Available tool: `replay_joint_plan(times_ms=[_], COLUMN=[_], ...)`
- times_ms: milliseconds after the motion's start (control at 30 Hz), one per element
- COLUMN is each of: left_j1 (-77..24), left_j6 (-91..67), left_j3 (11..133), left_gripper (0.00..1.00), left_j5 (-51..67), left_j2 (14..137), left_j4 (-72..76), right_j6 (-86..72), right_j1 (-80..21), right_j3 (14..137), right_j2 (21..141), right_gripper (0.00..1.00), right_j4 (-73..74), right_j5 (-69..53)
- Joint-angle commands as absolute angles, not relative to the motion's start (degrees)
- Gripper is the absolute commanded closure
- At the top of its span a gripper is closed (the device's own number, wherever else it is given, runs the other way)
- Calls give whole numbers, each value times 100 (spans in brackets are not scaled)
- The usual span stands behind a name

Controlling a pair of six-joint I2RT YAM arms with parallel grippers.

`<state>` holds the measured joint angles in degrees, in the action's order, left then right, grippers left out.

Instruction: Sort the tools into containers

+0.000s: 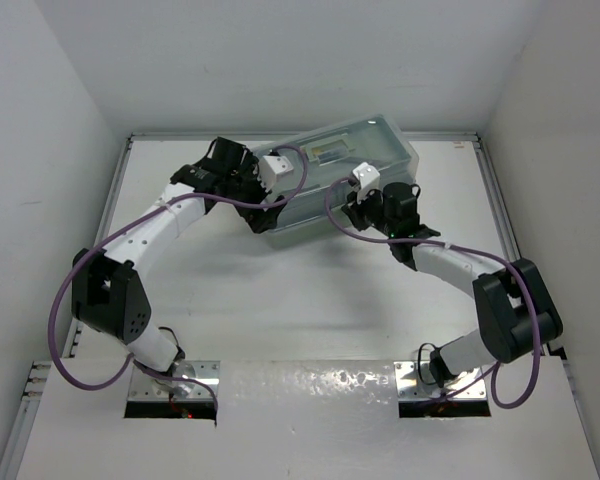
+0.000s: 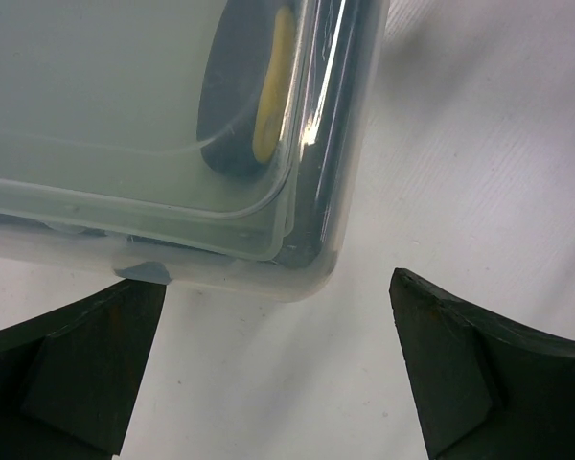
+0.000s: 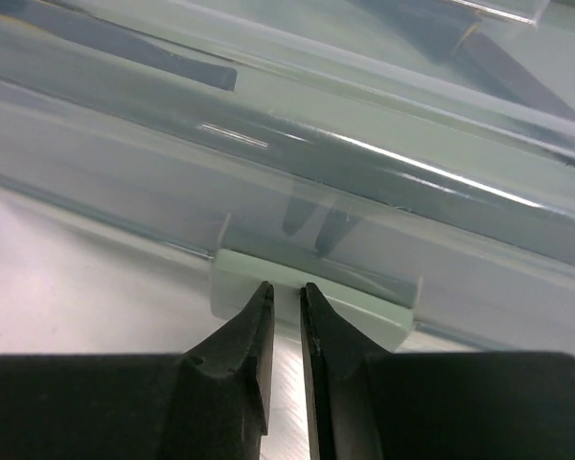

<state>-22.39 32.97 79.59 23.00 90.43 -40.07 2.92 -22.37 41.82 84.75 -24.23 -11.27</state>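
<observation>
The sage-green toolbox (image 1: 342, 180) stands at the back middle of the table with its translucent lid down. Tools lie inside it; a yellow-black handle (image 1: 330, 151) shows through the lid. My left gripper (image 1: 252, 203) is open at the box's near left corner. In the left wrist view the corner (image 2: 307, 257) lies between and just beyond the open fingers (image 2: 77, 364), with a yellow-black screwdriver handle (image 2: 259, 86) under the lid. My right gripper (image 1: 354, 207) is at the box's front wall. In the right wrist view its nearly closed tips (image 3: 287, 292) touch the pale green latch (image 3: 364, 307), holding nothing.
White walls enclose the table on three sides. The white tabletop (image 1: 300, 300) lies in front of the box. Dark tool shafts (image 3: 153, 59) show blurred through the lid. Purple cables loop beside both arms.
</observation>
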Motion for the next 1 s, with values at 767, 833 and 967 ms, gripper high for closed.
replay_joint_plan(times_ms=[767,833,967], left_j1=[-2320,-2320,-2320], left_j6=[3454,3463,3454], left_j3=[7919,7928,7928], left_gripper=[0,0,0], left_j5=[2768,2760,2777], left_j2=[8895,8895,8886], left_j4=[-3516,-3516,-3516], right_j6=[-44,-44,158], right_j1=[-2233,-2232,-2241], right_j3=[4008,3982,3824], right_j2=[8236,8192,8165], right_gripper=[93,93,94], right_j4=[-2672,-2619,-2531], right_j5=[-1344,-1371,-1371])
